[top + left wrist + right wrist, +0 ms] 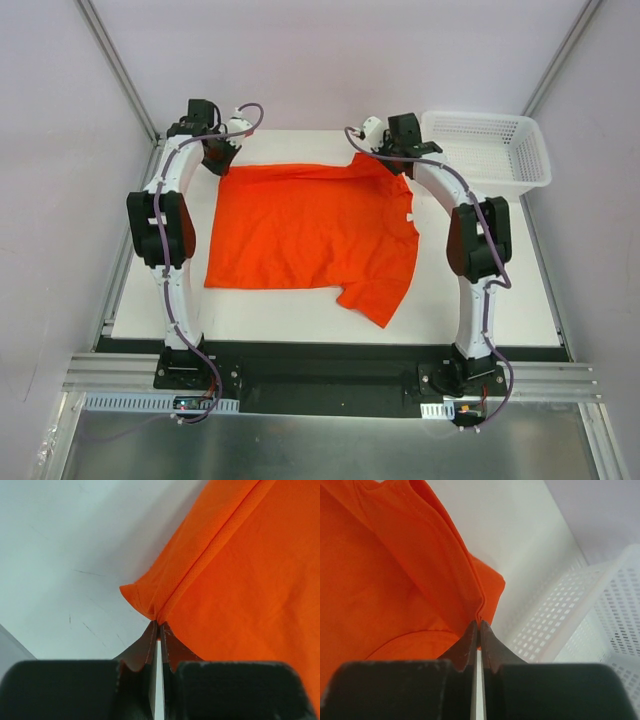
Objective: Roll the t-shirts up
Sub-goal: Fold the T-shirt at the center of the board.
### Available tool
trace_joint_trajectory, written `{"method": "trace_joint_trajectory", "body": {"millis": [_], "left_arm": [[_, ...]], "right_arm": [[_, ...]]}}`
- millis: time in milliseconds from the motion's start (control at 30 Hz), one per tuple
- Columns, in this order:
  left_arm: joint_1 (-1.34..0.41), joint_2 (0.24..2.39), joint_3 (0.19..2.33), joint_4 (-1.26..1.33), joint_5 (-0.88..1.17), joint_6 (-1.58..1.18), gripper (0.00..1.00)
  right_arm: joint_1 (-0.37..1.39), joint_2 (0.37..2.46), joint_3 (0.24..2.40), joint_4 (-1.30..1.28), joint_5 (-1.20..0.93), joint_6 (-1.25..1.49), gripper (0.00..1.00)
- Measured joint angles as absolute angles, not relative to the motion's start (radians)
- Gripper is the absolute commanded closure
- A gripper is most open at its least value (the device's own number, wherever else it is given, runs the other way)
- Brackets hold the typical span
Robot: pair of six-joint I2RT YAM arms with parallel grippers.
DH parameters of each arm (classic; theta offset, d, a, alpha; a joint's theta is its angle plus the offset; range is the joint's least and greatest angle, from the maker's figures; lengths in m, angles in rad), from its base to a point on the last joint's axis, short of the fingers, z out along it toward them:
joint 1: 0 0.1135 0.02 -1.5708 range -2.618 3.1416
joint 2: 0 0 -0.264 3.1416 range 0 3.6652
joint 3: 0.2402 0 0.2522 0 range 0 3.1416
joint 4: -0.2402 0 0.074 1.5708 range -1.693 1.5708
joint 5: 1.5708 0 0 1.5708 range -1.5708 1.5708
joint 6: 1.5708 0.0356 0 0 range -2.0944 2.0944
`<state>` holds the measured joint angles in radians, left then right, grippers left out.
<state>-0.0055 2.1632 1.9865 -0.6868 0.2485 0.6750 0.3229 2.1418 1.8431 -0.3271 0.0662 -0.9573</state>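
Currently the orange t-shirt (300,230) is lying spread on the white table (300,322) between both arms. The left gripper (158,625) is pinching the shirt's far left corner, its jaws closed tight on a fold of hem. The right gripper (479,622) is likewise clamping the far right edge, near the white basket (500,150) that is sitting at the table's far right corner.

Pale lilac walls (320,50), white table (300,310), aluminium frame rails (115,62), even light
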Motion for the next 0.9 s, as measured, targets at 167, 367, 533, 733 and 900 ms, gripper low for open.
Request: {"method": "trace_joint_trajectory", "body": {"millis": [167, 367, 533, 733, 900], "left_arm": [[0.007, 2.161, 1.929, -0.691, 0.253, 0.764, 1.00], [0.028, 2.149, 1.911, -0.693, 0.258, 0.859, 1.00], [0.028, 2.104, 1.886, -0.690, 0.283, 0.939, 1.00], [0.028, 2.050, 1.822, -0.685, 0.289, 1.008, 1.00], [0.028, 2.034, 1.754, -0.684, 0.288, 1.031, 1.00]], "right_arm": [[0.323, 2.076, 1.803, -0.380, 0.062, -0.945, 0.99], [0.330, 2.019, 1.789, -0.453, 0.047, -0.917, 0.99], [0.349, 1.964, 1.738, -0.513, 0.038, -0.905, 0.99], [0.375, 1.916, 1.676, -0.577, 0.023, -0.890, 0.99], [0.403, 1.880, 1.610, -0.625, 0.017, -0.877, 0.99]]}}
